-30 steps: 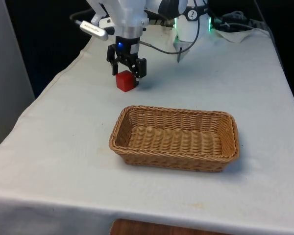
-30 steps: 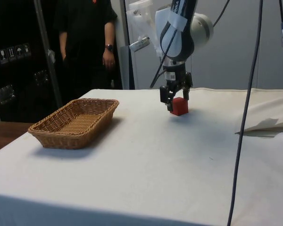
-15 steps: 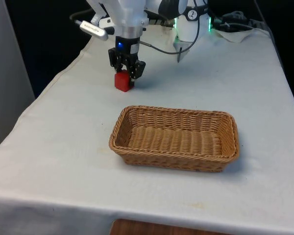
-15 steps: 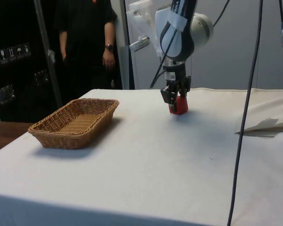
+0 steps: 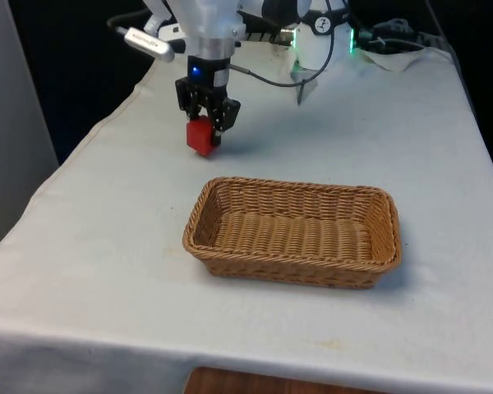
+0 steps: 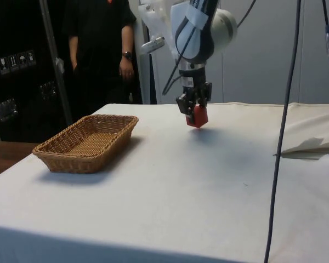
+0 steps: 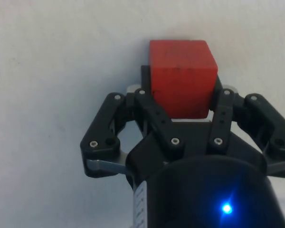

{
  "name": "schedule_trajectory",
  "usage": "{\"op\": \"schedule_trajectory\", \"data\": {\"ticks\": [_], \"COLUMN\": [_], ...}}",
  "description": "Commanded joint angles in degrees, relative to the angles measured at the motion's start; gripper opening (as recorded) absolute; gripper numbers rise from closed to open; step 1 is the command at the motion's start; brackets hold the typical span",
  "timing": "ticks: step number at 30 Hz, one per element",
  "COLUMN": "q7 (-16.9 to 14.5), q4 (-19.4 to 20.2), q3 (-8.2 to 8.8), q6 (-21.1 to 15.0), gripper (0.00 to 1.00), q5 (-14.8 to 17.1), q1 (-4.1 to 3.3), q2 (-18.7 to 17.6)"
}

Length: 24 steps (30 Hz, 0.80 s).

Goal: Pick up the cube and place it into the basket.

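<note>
What things look made of

Smooth, dull red on the cube (image 7: pixel 182 80), like plastic. Woven brown wicker, bumpy all over, on the basket (image 5: pixel 292 232). Soft white cloth (image 5: pixel 107 213), matt, with small wrinkles. Black plastic with little shiny screws on the gripper (image 7: pixel 180 111). Glossy white shell on the arm (image 6: pixel 200 33)

Claw (image 5: pixel 205 123) closed on the red cube (image 5: pixel 200 135) — cube lifted off the cloth, shifted slightly toward front view's left
</note>
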State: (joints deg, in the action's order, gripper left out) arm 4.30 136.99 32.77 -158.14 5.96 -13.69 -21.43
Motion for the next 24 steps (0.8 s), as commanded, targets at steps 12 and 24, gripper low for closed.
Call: {"op": "schedule_trajectory", "data": {"ticks": [12,24], "q7": [1.66,3.72], "q4": [-6.13,-11.57], "q3": [0.06,-1.55], "q6": [6.19,10.08], "gripper": [0.01,0.01], "q5": [-0.17,0.17], "q1": [-1.15,-1.55], "q2": [0.11,-1.15]}}
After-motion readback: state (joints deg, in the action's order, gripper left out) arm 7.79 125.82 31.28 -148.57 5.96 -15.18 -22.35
